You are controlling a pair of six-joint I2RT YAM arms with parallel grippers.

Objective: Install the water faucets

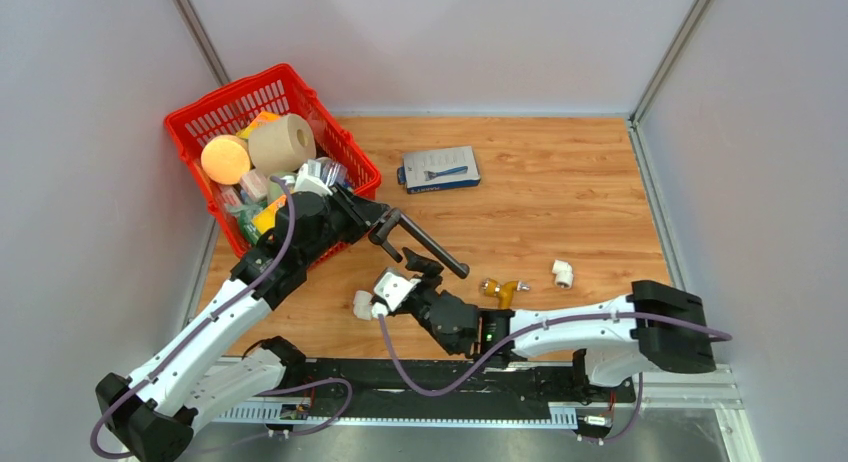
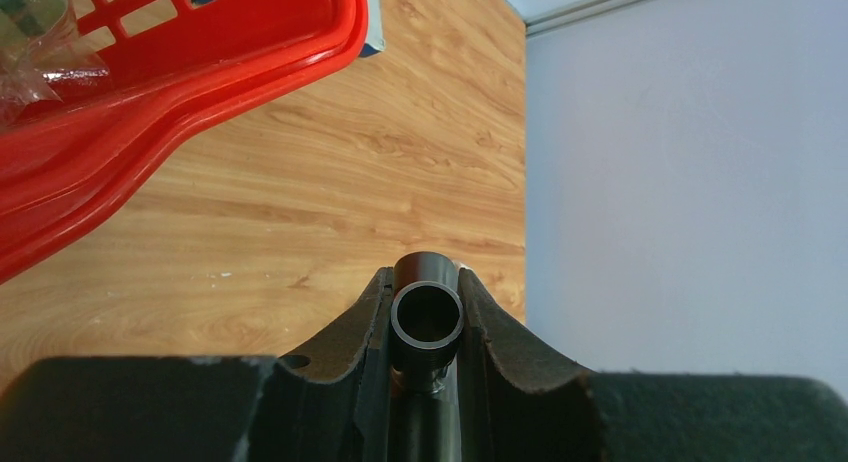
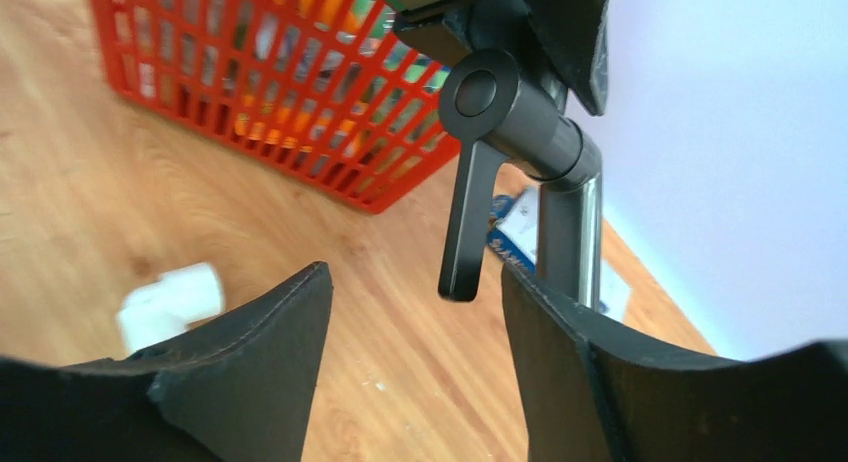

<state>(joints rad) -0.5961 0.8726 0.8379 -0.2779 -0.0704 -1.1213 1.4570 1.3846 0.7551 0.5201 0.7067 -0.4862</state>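
My left gripper is shut on the dark grey L-shaped faucet and holds it above the wooden table, just right of the red basket. In the left wrist view the faucet's open tube end sits clamped at the left gripper. My right gripper is open, right under the faucet's long tube. In the right wrist view the faucet hangs above the right gripper. Its flat lever points down between the open fingers, and the tube passes behind the right fingertip.
The red basket full of household items stands at the back left. A blue box lies behind the grippers. A white elbow fitting lies by the right wrist, another white elbow fitting and a brass fitting to the right.
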